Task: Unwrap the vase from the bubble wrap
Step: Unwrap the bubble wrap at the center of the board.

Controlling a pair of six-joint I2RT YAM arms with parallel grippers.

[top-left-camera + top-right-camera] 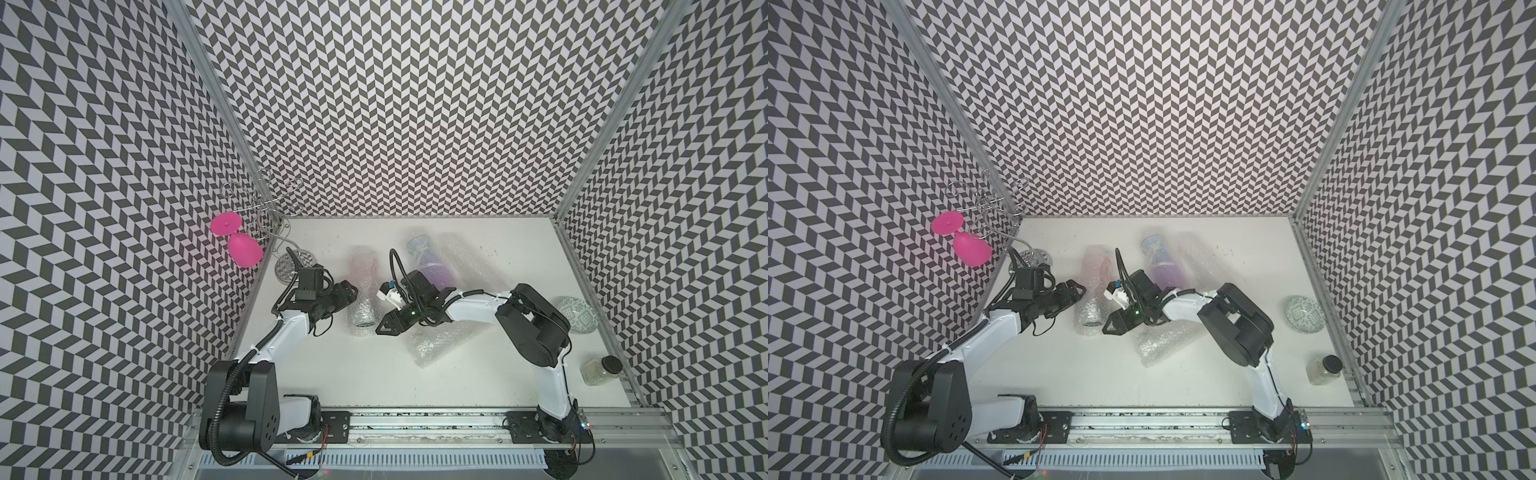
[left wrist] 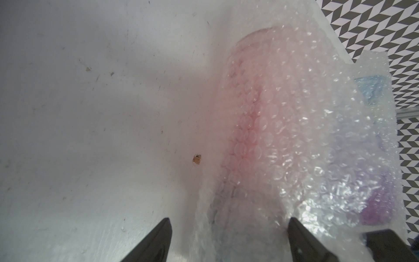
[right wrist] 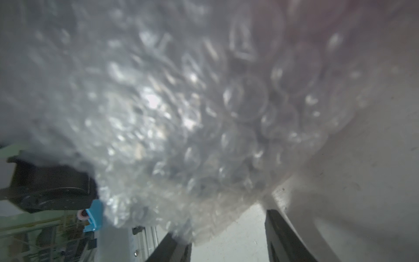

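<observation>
The left gripper [image 2: 229,221] stands wide. Its fingers straddle the near end of the wrapped roll and, as far as the left wrist view shows, are not pressing it. The right gripper [image 3: 221,224] has its jaws apart at a middling width, with bare table between them. A loose edge of the bubble wrap [image 3: 158,113] lies against one finger [image 3: 174,245], and I see no pinch.

Between the two grippers lies the vase [image 1: 362,286], a pink tint inside its roll, left of centre on the table [image 1: 374,374] and running far to near. The left gripper is on its left and the right gripper just right of its near end.

The wrap should be light, soft and slick, so it will crumple rather than push. The vase inside is likely rigid and breakable, and free to roll. The best hold is probably a free edge of the sheet, with the other claw steadying the body.

I cannot make out where that edge or seam runs. The right wrist view is blurred and almost filled with bubbles. A blue and purple vase [image 1: 428,262] lies on the far side, just right of centre, partly behind the right arm. A loose sheet [image 1: 436,343] lies under that arm, and how far it extends is hidden.
</observation>
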